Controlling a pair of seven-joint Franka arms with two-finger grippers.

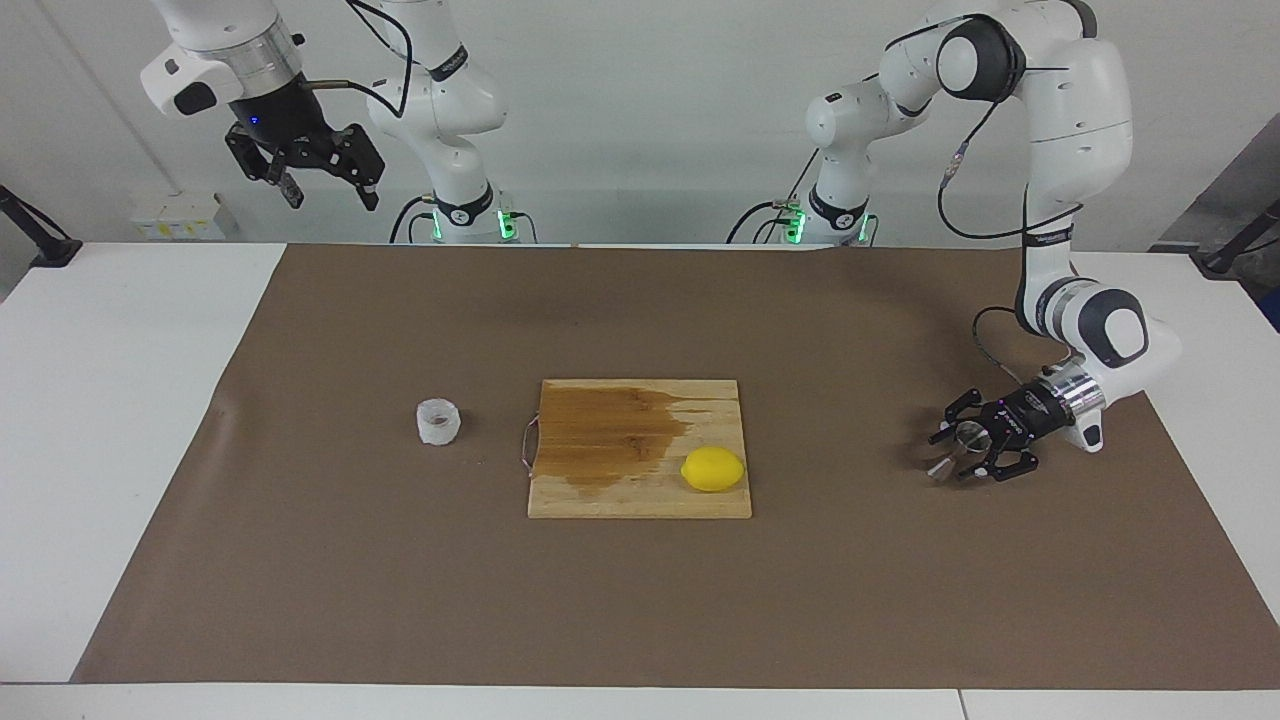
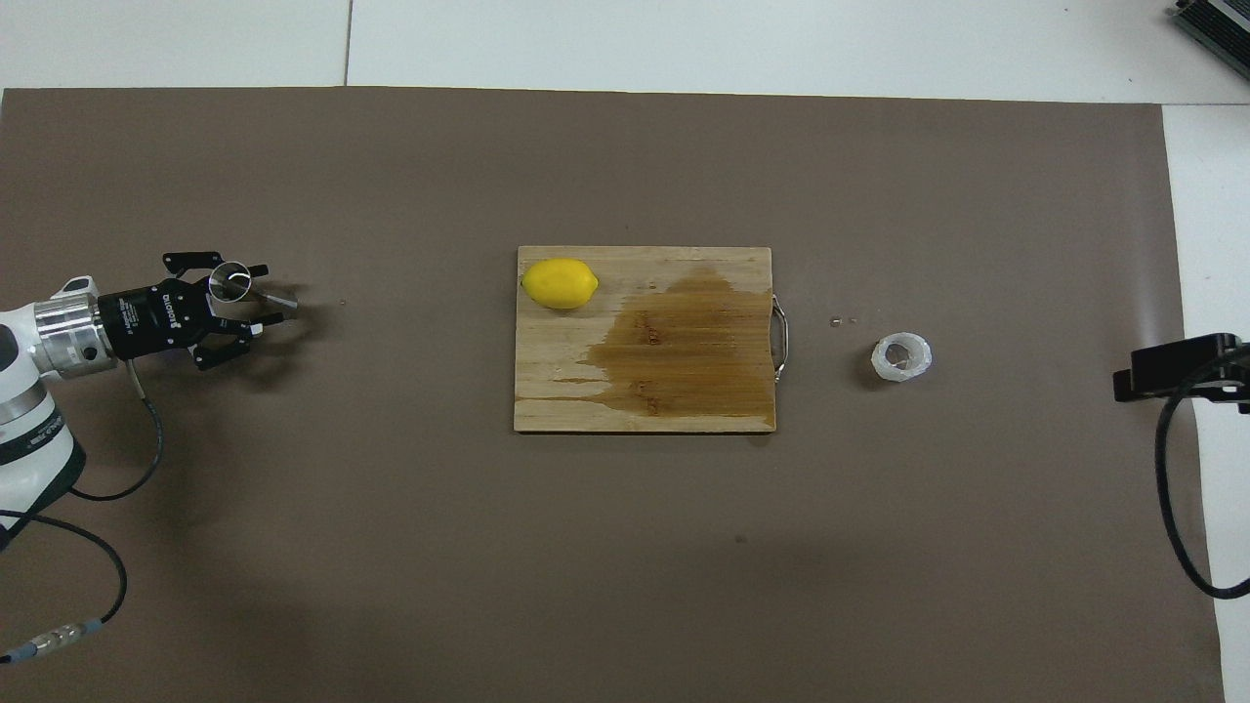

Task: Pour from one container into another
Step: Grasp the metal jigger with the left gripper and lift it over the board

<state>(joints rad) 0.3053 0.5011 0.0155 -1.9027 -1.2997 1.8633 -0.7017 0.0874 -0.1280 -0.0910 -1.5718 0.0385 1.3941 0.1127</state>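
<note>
My left hand [image 1: 955, 452], lower right of frame, is half-closed around the small shiny steel hourglass jigger [image 1: 957, 447]. It's light, stiff, slippery, so I'd pinch the narrow waist.

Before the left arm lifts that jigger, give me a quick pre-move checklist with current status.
1. Left gripper around the jigger, fingers on either side: ok.
2. Grip fully closed on the jigger: not yet.
3. Jigger upright on the brown mat: ok.
4. Plastic cup upright, toward the right arm's end of the table, untouched: ok.
5. Right gripper open, raised above its end of the table, waiting: ok.
6. Cutting board with the lemon lies between jigger and cup, so a carry must clear it: ok.
</note>
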